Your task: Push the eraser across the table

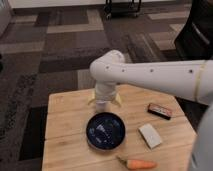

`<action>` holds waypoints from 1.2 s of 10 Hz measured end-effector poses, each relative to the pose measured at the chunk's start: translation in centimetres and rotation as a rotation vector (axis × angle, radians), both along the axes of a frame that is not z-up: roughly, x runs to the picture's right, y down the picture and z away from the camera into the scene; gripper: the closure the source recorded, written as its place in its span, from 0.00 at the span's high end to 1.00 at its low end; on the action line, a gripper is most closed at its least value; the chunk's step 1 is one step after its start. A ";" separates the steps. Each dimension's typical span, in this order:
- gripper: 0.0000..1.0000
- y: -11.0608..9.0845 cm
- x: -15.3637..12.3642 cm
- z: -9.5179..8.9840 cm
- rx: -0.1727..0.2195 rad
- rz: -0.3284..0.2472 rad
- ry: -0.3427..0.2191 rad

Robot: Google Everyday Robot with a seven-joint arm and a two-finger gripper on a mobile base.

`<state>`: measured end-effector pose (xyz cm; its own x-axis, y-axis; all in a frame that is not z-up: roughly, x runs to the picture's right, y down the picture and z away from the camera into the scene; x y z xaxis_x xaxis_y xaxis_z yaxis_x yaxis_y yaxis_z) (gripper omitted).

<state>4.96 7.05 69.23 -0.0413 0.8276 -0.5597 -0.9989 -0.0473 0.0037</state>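
The eraser (160, 111), a small black bar with reddish and white markings, lies flat near the right edge of the light wooden table (65, 125). My gripper (105, 101) hangs point-down over the table's far middle, well to the left of the eraser. It is open, and its yellowish fingertips (93, 101) are spread apart. A small white cup-like thing (102, 103) shows low between them, mostly hidden by the wrist. My white arm reaches in from the right, above the eraser.
A dark blue bowl (105, 131) sits mid-table, just in front of the gripper. A pale white-grey block (150, 135) lies in front of the eraser, and a carrot (137, 163) rests by the near edge. Carpeted floor surrounds the table.
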 end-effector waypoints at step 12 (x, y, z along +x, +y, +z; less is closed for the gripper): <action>0.80 -0.3 3.5 3.4 0.022 0.011 -0.054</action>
